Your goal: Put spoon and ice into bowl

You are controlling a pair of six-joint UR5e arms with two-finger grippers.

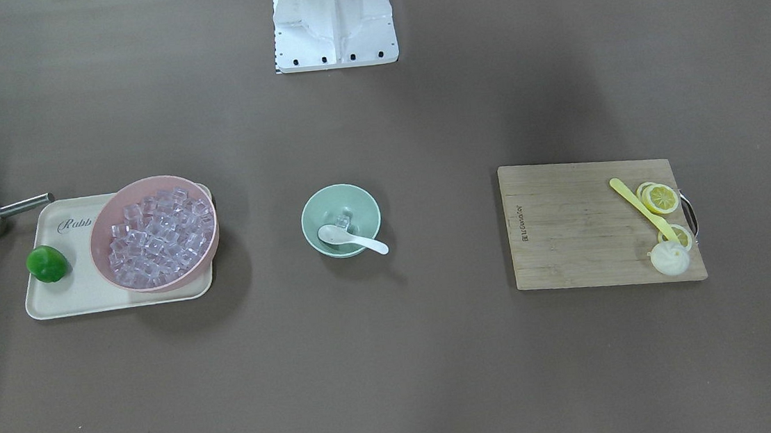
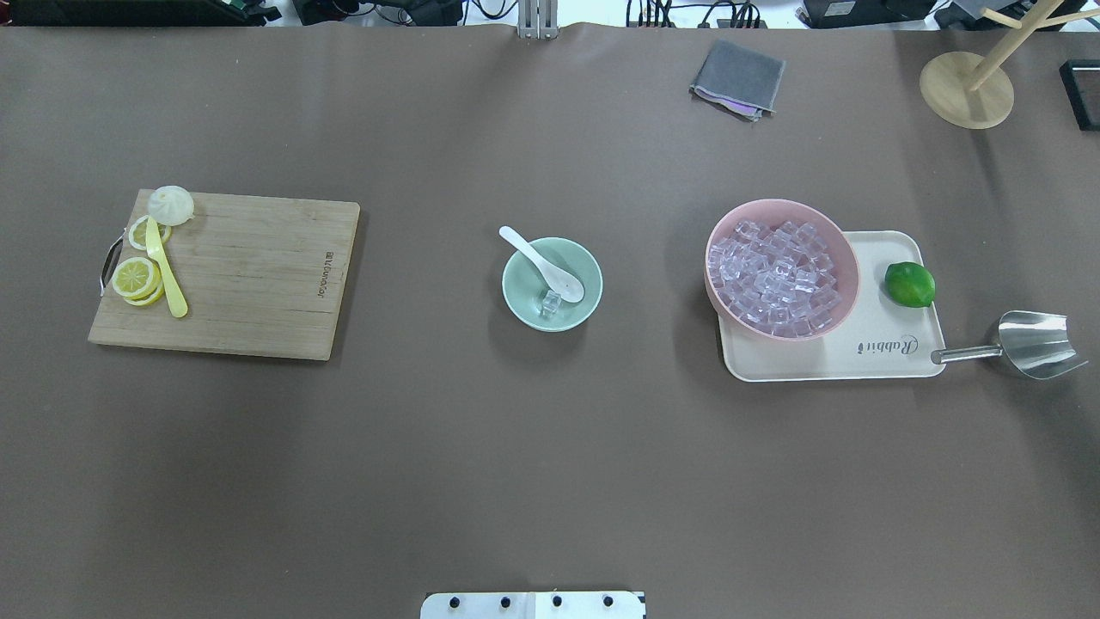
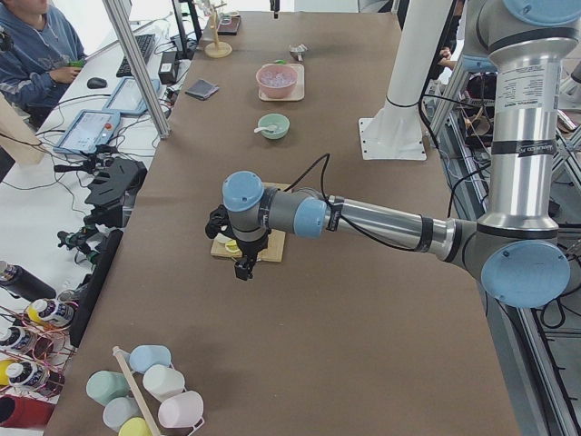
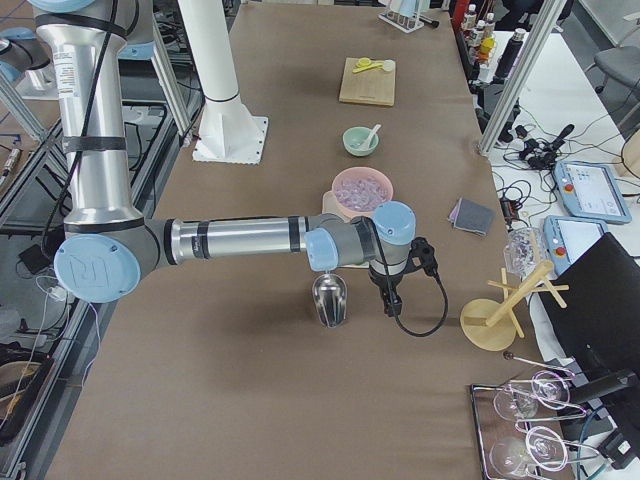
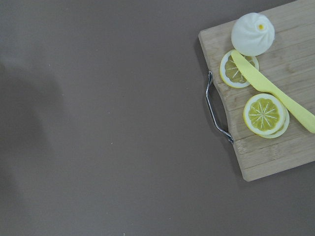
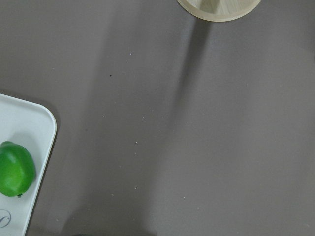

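The left claw (image 3: 243, 270) hangs over the counter (image 2: 516, 481) far to the left of the bowl (image 2: 518, 288). It appears clearly only in the side view; it is open, and nothing is seen in it. Well left of the bowl lies a wooden cutting board (image 2: 249, 275), which carries lemon slices (image 2: 136, 277), a slim yellow utensil (image 2: 165, 271) and a white bun (image 2: 170, 205) along the edge farthest from the bowl. The mint-green bowl stands upright at mid-counter. The spoon (image 2: 550, 268) rests in it, scoop down on the inside and handle leaning over the rim on the side away from the robot. One ice (image 2: 550, 302) cube lies on the bowl's floor, touching or just beside the scoop. Well right of the bowl, a cream tray (image 2: 825, 357) bears a pink bowl (image 2: 849, 258) full of similar cubes and a lime (image 2: 909, 284). Farther right of the bowl, a steel scoop (image 2: 1035, 344) lies with its handle at the tray's corner. The right claw (image 4: 390, 300) hangs far right of the bowl, near the scoop; it is open.
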